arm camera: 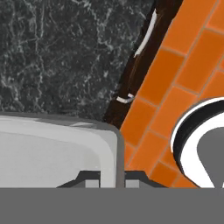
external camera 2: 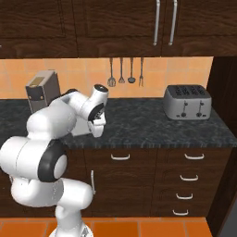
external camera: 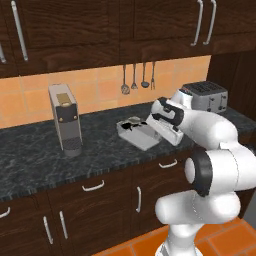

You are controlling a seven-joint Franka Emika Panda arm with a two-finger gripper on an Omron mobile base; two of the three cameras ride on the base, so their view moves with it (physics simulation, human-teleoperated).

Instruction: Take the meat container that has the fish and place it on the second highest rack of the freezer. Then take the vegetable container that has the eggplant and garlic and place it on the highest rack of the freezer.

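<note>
fish [external camera: 133, 121] half-hidden behind pincer [external camera: 150, 121]

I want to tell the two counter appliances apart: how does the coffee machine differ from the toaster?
The coffee machine is tall and narrow; the toaster is low and wide. The coffee machine has a dark front panel; the toaster has top slots. The coffee machine stands left of the hanging utensils, the toaster right. Both stand on the dark counter.

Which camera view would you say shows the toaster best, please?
The right base view: the toaster stands whole and unobstructed on the counter, slots and front knobs visible. In the left base view it sits farther off, behind the arm.
</note>
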